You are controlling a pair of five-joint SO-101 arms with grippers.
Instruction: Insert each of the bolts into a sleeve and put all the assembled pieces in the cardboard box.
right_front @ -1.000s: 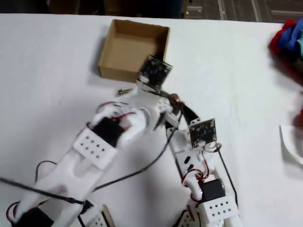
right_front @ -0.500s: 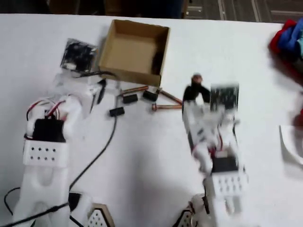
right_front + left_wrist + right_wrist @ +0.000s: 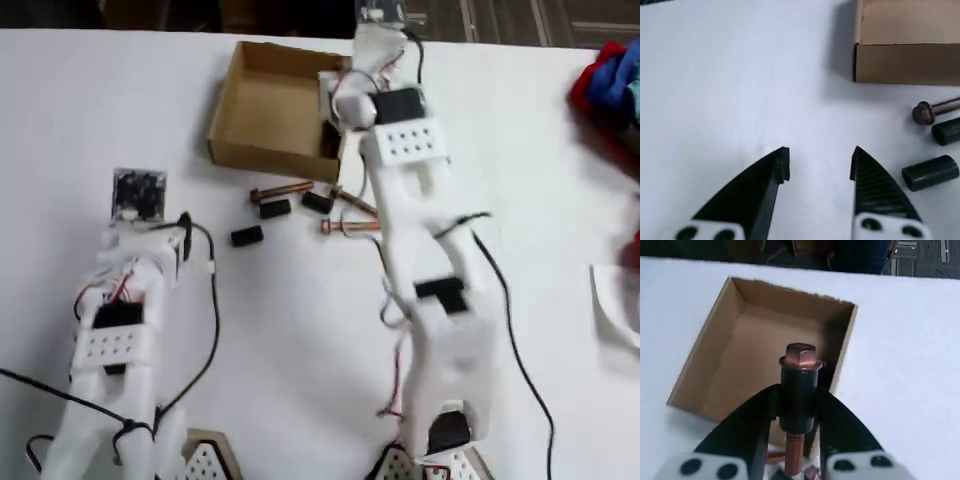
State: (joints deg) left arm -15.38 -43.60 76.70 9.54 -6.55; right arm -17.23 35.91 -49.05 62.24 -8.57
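From above, the right arm [image 3: 420, 200] stretched across the table [image 3: 520, 120] and its right gripper [image 3: 330, 140] hung at the near-right wall of the cardboard box [image 3: 255, 95]. Just in front of the box lay the loose bolts [image 3: 282, 188] and the spare sleeves [image 3: 247, 236], scattered close together on the white top. The left arm [image 3: 120, 300] sat well off to the left of them.

On the left wrist camera, the left gripper [image 3: 819, 162] was spread wide with nothing between its jaws, low over bare table. A box corner [image 3: 910, 60], one bolt head [image 3: 922, 113] and two black sleeves [image 3: 930, 172] lay off to one side.

On the right wrist camera, the right gripper [image 3: 799, 402] was clamped on a black sleeve [image 3: 799, 385] with a copper bolt [image 3: 800, 356] pushed through it, head on top and thread poking out below, held upright above the open box [image 3: 705, 360].
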